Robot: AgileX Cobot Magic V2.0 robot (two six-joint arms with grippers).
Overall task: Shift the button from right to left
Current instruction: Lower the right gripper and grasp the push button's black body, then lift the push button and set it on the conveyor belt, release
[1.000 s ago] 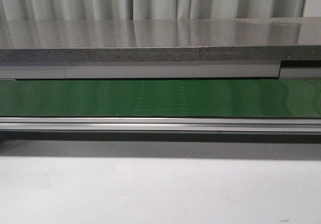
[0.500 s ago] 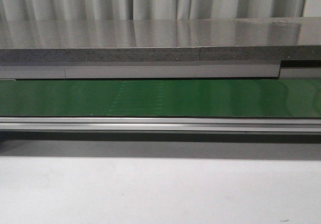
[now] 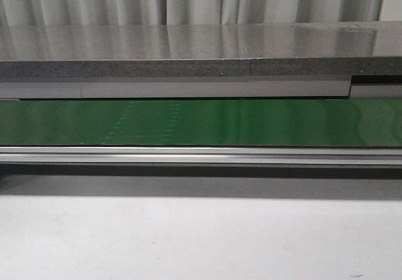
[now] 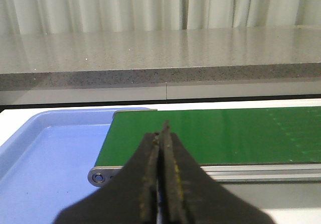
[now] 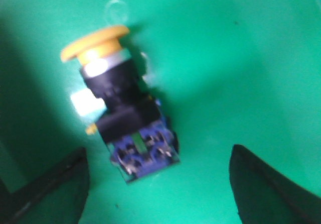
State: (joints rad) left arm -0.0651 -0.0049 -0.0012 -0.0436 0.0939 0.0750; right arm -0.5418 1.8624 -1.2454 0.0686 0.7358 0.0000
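Observation:
The button [image 5: 120,103] lies on its side on a green surface [image 5: 235,58] in the right wrist view: yellow-orange cap, black body, blue terminal block toward the fingers. My right gripper [image 5: 158,184] is open just above it, one finger at each side, touching nothing. My left gripper [image 4: 161,133] is shut and empty, held over the near rail at the end of the green conveyor belt [image 4: 225,133]. Neither gripper nor the button shows in the front view.
A blue tray [image 4: 45,158] sits beside the belt's end under my left gripper. The green belt [image 3: 264,123] runs across the front view, with a metal rail [image 3: 201,156] in front, a grey stone counter [image 3: 188,48] behind and curtains beyond.
In the front view, faint pale marks on the green belt have shifted leftward; nothing else differs.

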